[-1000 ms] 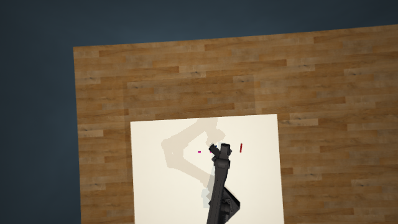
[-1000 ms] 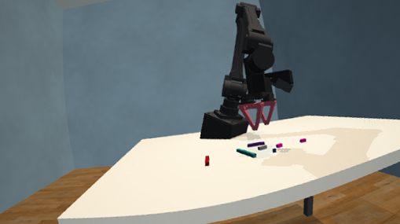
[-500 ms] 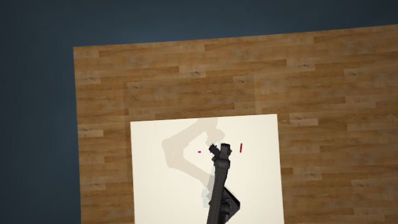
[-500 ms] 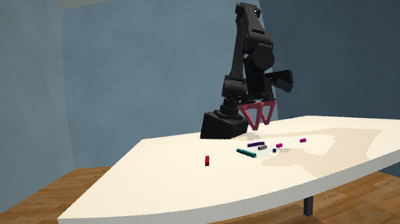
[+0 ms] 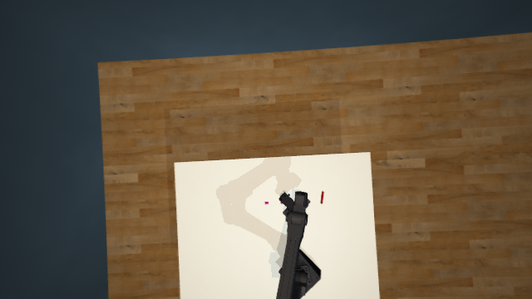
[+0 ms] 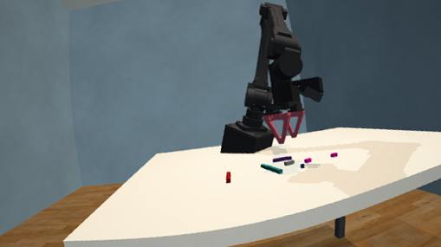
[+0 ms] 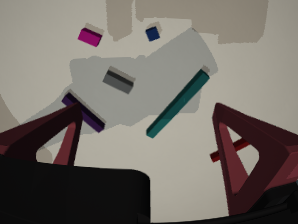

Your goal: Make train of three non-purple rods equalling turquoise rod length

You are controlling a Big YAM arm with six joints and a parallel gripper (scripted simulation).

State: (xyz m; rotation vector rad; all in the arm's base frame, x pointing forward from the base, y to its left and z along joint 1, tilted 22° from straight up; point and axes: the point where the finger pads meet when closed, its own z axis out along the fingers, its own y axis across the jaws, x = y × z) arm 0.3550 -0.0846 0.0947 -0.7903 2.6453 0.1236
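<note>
My gripper (image 6: 287,139) (image 7: 147,110) is open and empty, hanging above the cluster of rods on the white table (image 6: 165,219) (image 5: 345,249). Below it lie the turquoise rod (image 6: 271,168) (image 7: 178,104), a purple rod (image 6: 282,159) (image 7: 85,111), a short grey rod (image 6: 289,162) (image 7: 119,80), a blue cube (image 6: 302,165) (image 7: 153,34) and a magenta rod (image 6: 307,160) (image 7: 89,35). A second magenta rod (image 6: 334,155) (image 5: 266,203) lies further off. A red rod (image 6: 228,177) (image 5: 322,197) lies alone on the other side of the turquoise rod. All rods lie flat and apart from one another.
The arm's black base (image 6: 246,137) stands on the table behind the rods. The arm (image 5: 295,241) covers most of the cluster in the overhead view. The table's curved front edge is well away from the rods.
</note>
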